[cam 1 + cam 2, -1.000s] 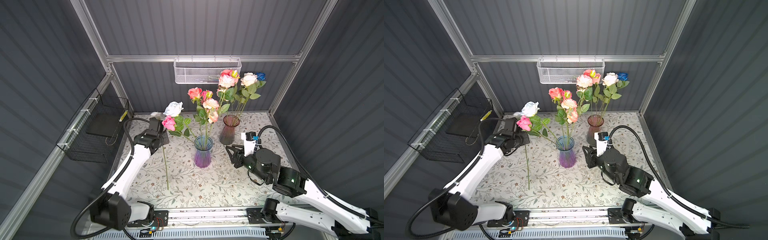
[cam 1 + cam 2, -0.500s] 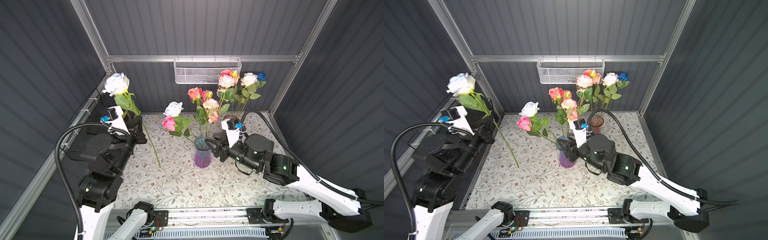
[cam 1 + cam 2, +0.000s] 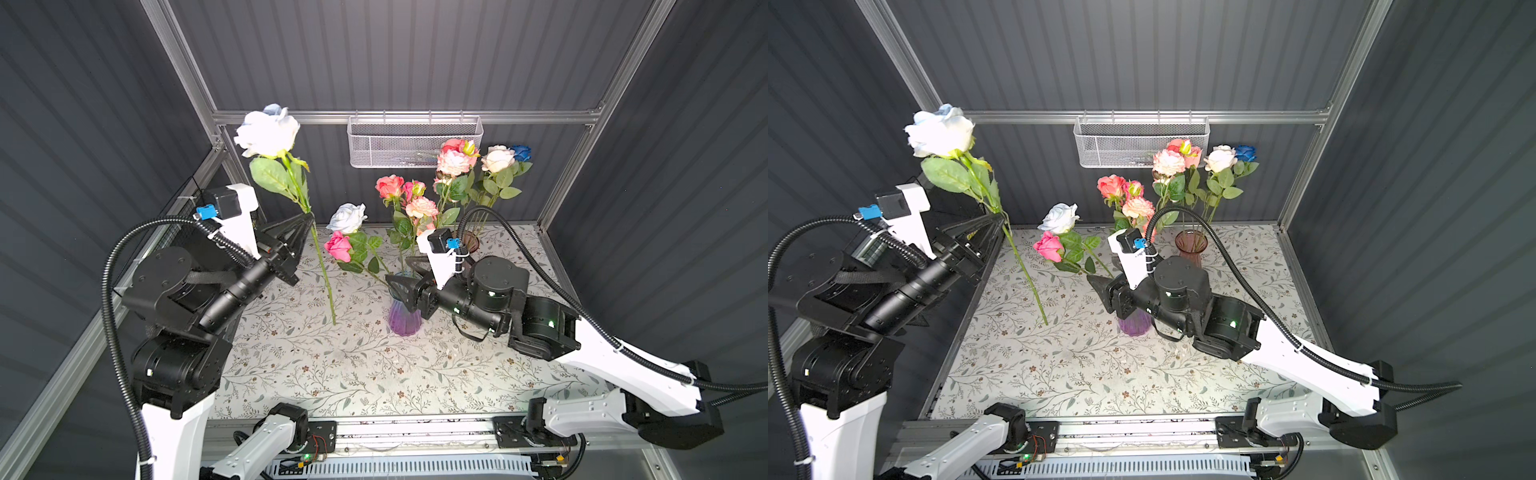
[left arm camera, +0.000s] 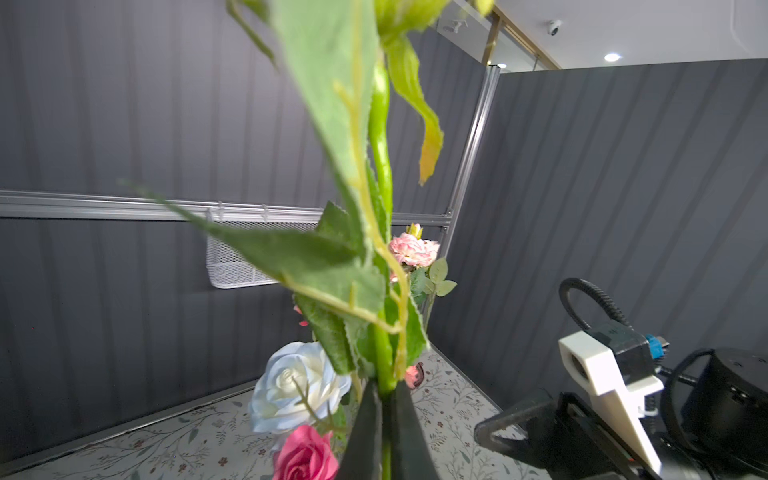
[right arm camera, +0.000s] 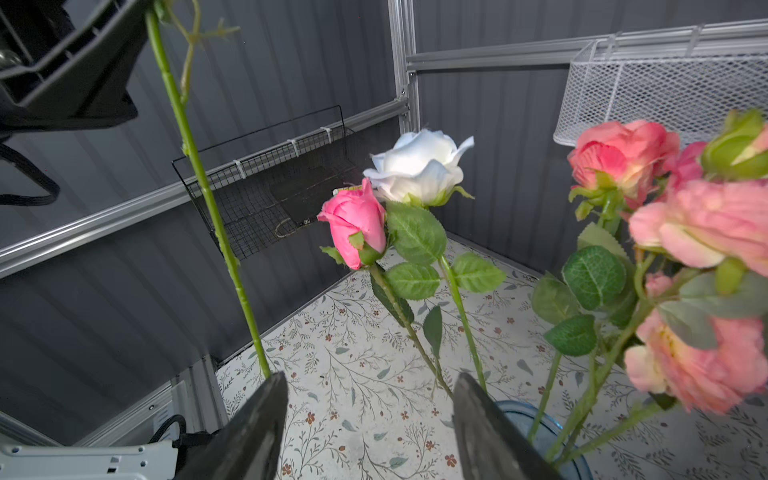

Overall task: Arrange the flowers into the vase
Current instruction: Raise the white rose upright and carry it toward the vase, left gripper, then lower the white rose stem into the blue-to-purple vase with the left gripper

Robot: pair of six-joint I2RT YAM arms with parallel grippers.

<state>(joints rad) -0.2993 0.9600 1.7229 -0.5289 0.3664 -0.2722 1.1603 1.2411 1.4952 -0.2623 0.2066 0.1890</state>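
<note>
Left jaws clench the pale blue-white rose (image 3: 268, 133) mid-stem, aloft at ten o'clock from the purple-blue vase (image 3: 402, 322); right jaws gape, empty. Lower stem-tip first, steering between the standing stems (image 5: 459, 316).

Front mat (image 3: 332, 374) lies open; leaning roses (image 3: 338, 246) seem to crowd the vase (image 3: 401, 324) mouth.

Dark ribbed walls (image 3: 415, 54) enclose a floral-patterned tabletop (image 3: 332, 374), and a white mesh basket (image 3: 415, 145) hangs behind.
</note>
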